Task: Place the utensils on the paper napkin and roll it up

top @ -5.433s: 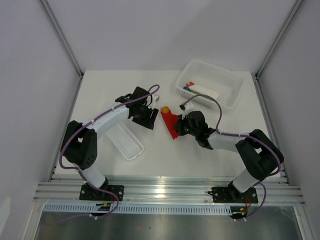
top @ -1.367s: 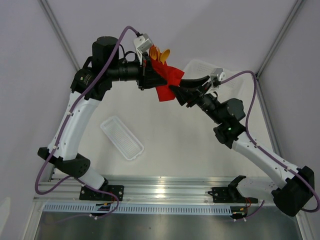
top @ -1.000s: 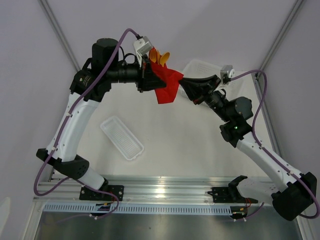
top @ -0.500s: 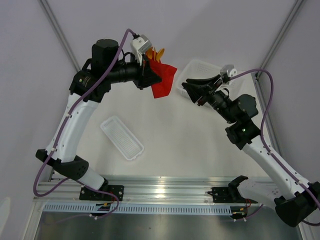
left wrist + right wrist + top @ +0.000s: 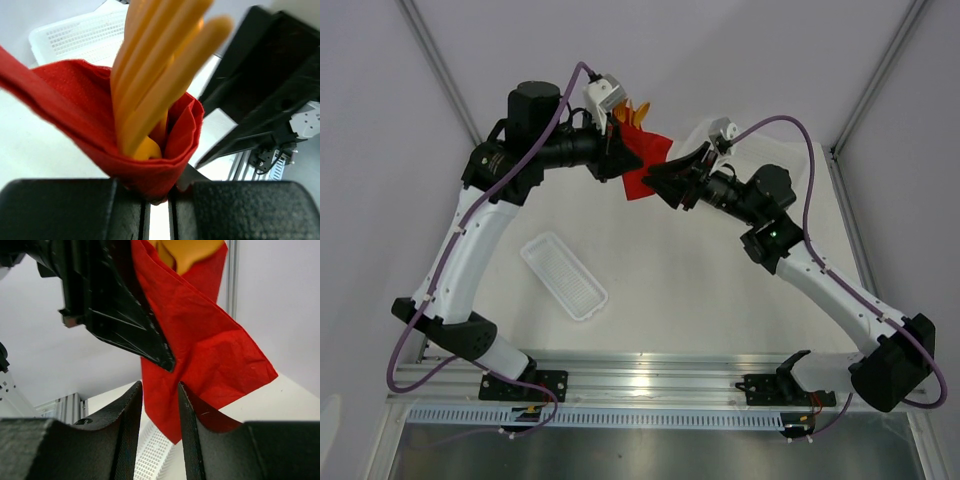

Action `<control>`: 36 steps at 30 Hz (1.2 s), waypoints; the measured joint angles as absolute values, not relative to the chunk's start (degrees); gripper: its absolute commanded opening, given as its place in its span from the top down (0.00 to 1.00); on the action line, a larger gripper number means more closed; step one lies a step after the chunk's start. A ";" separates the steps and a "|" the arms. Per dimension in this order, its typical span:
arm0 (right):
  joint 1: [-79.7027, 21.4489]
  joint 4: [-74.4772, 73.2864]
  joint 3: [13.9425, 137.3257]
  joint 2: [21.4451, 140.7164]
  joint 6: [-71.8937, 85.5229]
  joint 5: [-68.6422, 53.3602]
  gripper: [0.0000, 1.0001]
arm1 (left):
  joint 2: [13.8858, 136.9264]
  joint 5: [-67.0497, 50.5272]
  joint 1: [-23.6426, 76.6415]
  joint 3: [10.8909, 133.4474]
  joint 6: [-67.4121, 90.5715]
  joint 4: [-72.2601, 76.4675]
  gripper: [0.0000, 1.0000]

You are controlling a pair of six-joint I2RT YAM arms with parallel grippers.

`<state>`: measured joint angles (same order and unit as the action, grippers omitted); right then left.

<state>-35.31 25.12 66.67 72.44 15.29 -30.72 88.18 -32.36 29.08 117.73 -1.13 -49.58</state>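
High above the table, my left gripper (image 5: 617, 152) is shut on the paper napkin (image 5: 642, 165), a red sheet wrapped round the orange utensils (image 5: 635, 108). The left wrist view shows the utensils (image 5: 155, 75) poking out of the napkin roll (image 5: 150, 165), which is pinched at its base by the left gripper (image 5: 159, 202). My right gripper (image 5: 665, 182) is just right of the bundle and open. From the right wrist, the napkin's loose flap (image 5: 200, 355) hangs between the spread fingers of the right gripper (image 5: 160, 407) and out past the right-hand finger.
A narrow white tray (image 5: 564, 276) lies on the table at the left, below the raised arms. The white mesh basket (image 5: 75, 35) stands at the back right, mostly hidden by my right arm in the top view. Frame posts rise at both back corners.
The right gripper had drawn away to the right. It has come back to the napkin's hanging flap with its jaws wider. The left arm keeps the bundle up, almost still.
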 measured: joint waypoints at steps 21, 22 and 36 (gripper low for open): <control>-34.15 27.42 67.20 74.28 17.19 -38.87 0.50 | 87.20 -45.23 28.97 115.57 -5.15 -50.85 0.99; -34.15 27.64 67.20 74.28 17.19 -39.68 0.50 | 87.20 -45.93 28.97 115.59 -5.26 -50.94 0.99; -34.13 28.08 66.98 73.95 17.04 -46.37 0.52 | 86.98 -53.30 28.97 116.57 -6.61 -52.77 0.99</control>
